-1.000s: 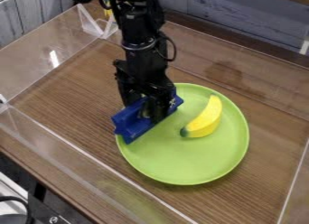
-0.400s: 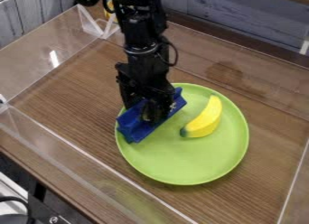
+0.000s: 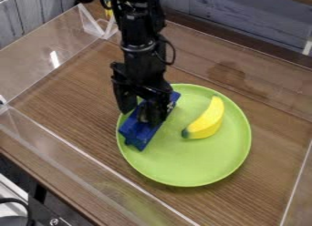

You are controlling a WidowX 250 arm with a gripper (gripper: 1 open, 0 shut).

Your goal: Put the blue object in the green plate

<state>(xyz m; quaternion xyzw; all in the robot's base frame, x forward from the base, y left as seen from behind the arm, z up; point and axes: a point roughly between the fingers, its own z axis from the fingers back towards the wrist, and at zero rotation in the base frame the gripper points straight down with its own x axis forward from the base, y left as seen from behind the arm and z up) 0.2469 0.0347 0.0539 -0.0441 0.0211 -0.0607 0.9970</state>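
At the left we see the blue object (image 3: 145,126) lying on the near-left part of the green plate (image 3: 225,157), so we judge the placing done. Directly above it the gripper (image 3: 146,109) points down, its jaws spread and holding nothing; only backing away looks left. Further right, a banana (image 3: 205,118) shares the plate. The wood-grain counter (image 3: 73,97) sits inside clear walls (image 3: 31,49).

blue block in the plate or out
In. The blue block lies on the left part of the green plate, beside the banana; its left end reaches the plate's rim.
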